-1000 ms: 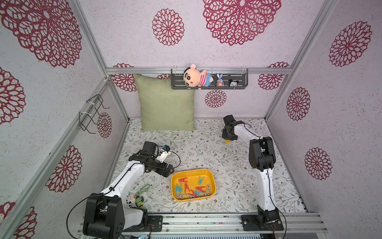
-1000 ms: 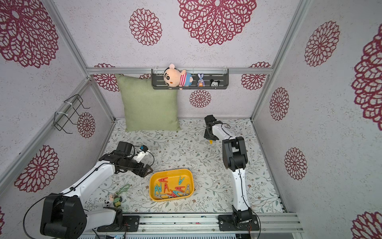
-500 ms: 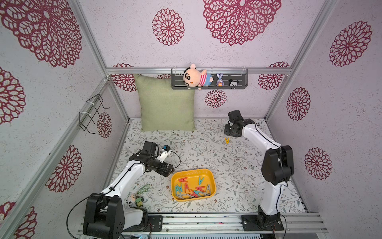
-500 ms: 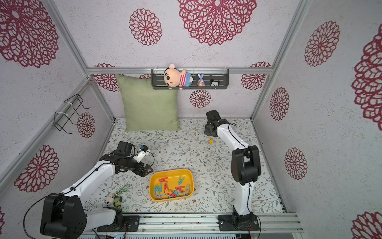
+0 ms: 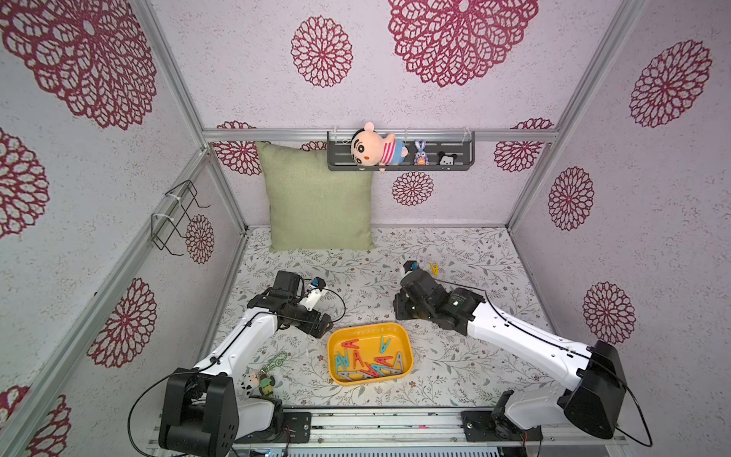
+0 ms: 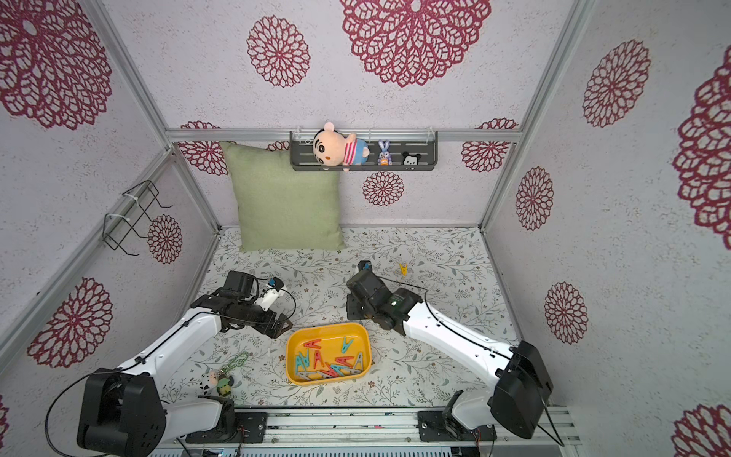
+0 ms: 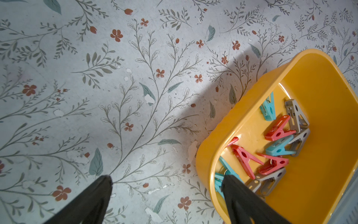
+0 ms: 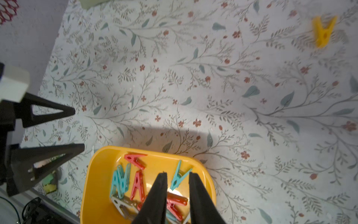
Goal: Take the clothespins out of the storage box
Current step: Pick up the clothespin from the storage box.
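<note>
The yellow storage box (image 5: 366, 335) (image 6: 327, 333) stands at the front middle of the table. Several red, teal and grey clothespins (image 5: 368, 362) (image 7: 279, 135) lie in it. One yellow clothespin (image 5: 434, 269) (image 8: 323, 34) lies alone on the table, farther back. My right gripper (image 8: 177, 174) hangs over the box's far side with its jaws a little apart and empty; a teal clothespin (image 8: 179, 177) shows below the gap. My left gripper (image 7: 166, 179) (image 5: 322, 326) is wide open and empty at the box's left corner, one finger over the rim.
A green pillow (image 5: 318, 201) leans on the back wall. Above it a dark shelf (image 5: 463, 156) carries small toys. A green-chained keychain charm (image 5: 273, 364) lies on the table at the front left, near the left arm. A wire rack (image 5: 176, 217) hangs on the left wall.
My right arm swung from the back of the table, where the yellow clothespin now lies, forward to the box's far side. The left arm has not moved.
</note>
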Tool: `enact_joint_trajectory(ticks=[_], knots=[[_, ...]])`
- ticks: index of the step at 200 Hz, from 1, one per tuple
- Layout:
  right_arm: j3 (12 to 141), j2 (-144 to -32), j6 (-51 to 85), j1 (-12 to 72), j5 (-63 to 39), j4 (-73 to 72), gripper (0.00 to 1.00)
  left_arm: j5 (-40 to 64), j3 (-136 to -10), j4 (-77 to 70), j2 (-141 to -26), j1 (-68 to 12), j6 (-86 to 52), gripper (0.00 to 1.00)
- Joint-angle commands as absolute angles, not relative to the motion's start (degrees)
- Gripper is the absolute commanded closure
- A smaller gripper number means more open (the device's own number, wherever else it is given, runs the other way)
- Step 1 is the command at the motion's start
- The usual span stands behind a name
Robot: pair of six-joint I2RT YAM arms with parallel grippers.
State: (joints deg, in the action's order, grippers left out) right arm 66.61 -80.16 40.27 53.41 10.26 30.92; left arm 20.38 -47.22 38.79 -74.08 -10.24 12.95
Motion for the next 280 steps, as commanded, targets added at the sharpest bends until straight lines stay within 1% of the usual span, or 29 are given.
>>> enact_joint_trajectory(ticks=[1,32,68,93,169,280], knots=[[66.8,-81.8,47.1,58.8,13.5,30.9,0.75,20.5,-47.1,38.0,-74.7,-11.0,12.6,0.03],[64.3,-85.3,51.6,63.5,14.9,25.4,0.75,20.8,-47.2,38.1,-74.7,-11.3,12.6,0.03],[65.4,-91.6,53.1,65.3,16.2,27.5,0.76,21.3,-47.3,38.6,-74.7,-11.6,12.6,0.03],[65.2,-94.1,54.3,65.6,18.6,29.0,0.77,21.3,-47.2,38.5,-74.7,-11.9,12.7,0.03],[64.8,-99.8,55.1,65.8,20.9,28.8,0.81,21.0,-47.3,38.5,-74.8,-12.6,12.6,0.03],[64.8,-103.6,55.1,66.3,22.0,28.2,0.81,20.9,-47.2,38.6,-74.5,-12.9,12.8,0.03]])
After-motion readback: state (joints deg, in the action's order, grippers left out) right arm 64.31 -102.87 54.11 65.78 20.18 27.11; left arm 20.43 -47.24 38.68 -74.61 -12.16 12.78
